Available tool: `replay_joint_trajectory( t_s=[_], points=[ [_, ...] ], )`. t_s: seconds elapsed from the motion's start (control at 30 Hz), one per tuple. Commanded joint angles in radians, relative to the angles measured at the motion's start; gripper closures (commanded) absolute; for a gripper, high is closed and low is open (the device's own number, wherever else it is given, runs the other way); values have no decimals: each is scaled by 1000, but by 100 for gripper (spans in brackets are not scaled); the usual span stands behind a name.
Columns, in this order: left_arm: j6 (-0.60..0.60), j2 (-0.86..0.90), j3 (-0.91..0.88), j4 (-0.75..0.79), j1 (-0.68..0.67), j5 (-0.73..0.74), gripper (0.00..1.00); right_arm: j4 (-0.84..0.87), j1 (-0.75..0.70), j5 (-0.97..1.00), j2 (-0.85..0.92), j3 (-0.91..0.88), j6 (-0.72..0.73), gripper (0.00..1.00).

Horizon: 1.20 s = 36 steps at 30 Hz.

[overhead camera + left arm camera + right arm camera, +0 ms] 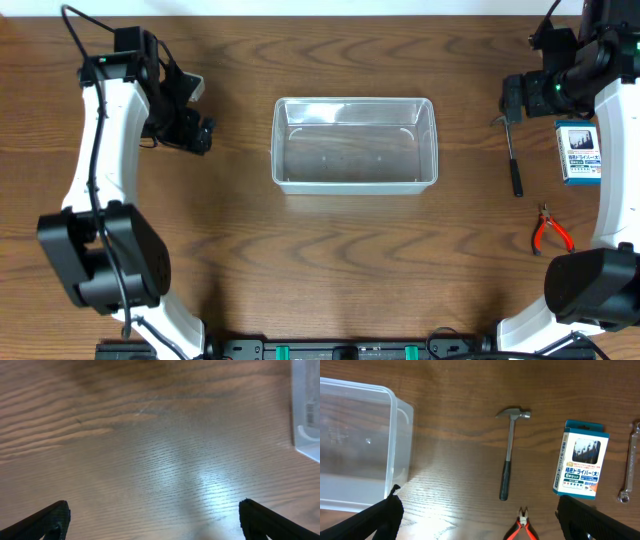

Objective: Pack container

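Table (240,260): brown wood grain.
Container (354,187): clear tub, mid-table, between the two claws and well apart from both.
Left claw (154,509): spread wide over bare wood, with a container corner at the right edge of its view.
Right claw (480,504): spread wide, pinching nothing, with the container off to its left.
Box (581,459): blue and white, printed "精密ドライバー(大)" and "6本セット".
Hammer (507,460): between container and box.
Pliers (522,527): red handles, near the hammer's grip.
Wrench (631,465): right of the box.

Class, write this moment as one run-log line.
container: empty | hammer, pliers, box: outside container | left end effector: open | right end effector: open
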Motion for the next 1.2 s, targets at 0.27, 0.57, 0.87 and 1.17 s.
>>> replay_joint_trajectory(
  t_s=[0.27,0.57,0.87,1.17],
  points=[
    [-32,-408,10,-2,8,74,2,0,-5,-11,9,-5,20,1],
    [-36,-502,-89,0,8,119,2,41,-5,-11,9,-5,20,1],
    [-35,-481,-124,83,8,123,2,52,-5,-11,15,-6,19,1],
    [-35,-462,-125,82,8,123,2,58,-6,-11,50,-6,8,1]
  ],
)
